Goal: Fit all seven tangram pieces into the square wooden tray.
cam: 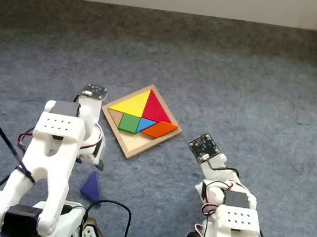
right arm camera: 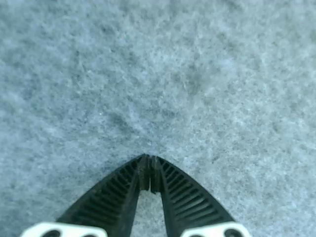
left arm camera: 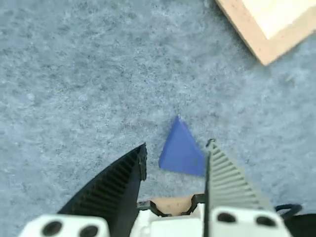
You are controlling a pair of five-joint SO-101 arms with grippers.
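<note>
- I'm on the pickup step. The dark blue triangle (left arm camera: 181,153) lies flat on the grey tabletop (cam: 233,75), outside the wooden tray (cam: 124,147) and near the corner closest to the left arm.
- The left pincer (left arm camera: 176,144) hangs right over that triangle with its jaws spread, one on each side. The pale jaw sits at the triangle's edge and the black jaw stands a little off. Nothing is gripped yet.
- The right pincer (right arm camera: 149,158) is pressed together on nothing, over bare tabletop well away from the tray.
- In the tray I count a yellow piece (cam: 131,106), a red piece (cam: 156,110), a green piece (cam: 128,123), a light blue piece (cam: 145,125) and an orange piece (cam: 160,129). A brownish patch beside the green one may be a sixth piece, though I cannot tell it from bare wood.
- Bare wood shows along the tray's side nearest the arms, so I judge the job is mostly done.
- Next I would lower the left pincer and close it across the triangle (it is thin and flat, so the jaws have to reach the tabletop or they will slide over it).
- After that the triangle needs lifting, turning to match the open gap and setting down flat inside the rim.
</note>
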